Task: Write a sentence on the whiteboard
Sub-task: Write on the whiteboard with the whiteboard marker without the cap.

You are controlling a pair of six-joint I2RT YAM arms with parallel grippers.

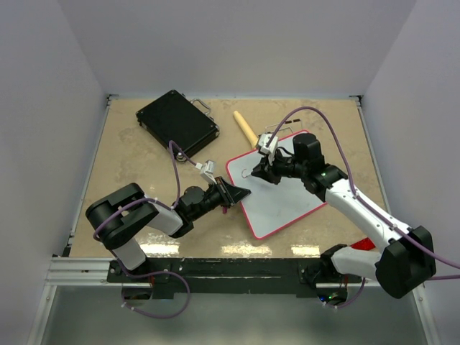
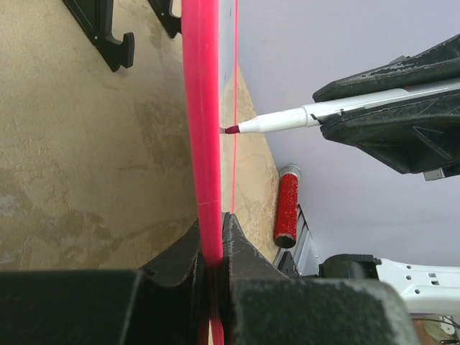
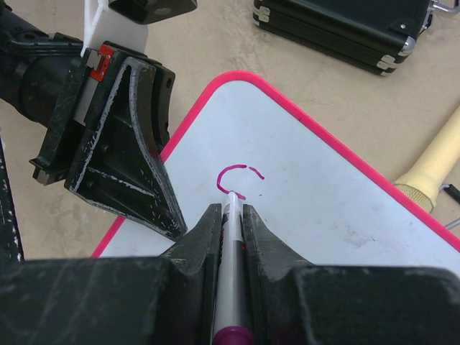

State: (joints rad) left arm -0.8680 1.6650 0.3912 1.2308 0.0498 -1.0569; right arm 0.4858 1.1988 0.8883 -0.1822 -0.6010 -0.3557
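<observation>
Right tool clenches marker on whiteboard, left tool clamps its rim; black case, wooden handle beyond.

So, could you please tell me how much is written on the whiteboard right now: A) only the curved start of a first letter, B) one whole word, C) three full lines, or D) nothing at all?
A: the right wrist view shows just a short pink-purple curved stroke on the whiteboard, with the marker tip right beside it.
</observation>
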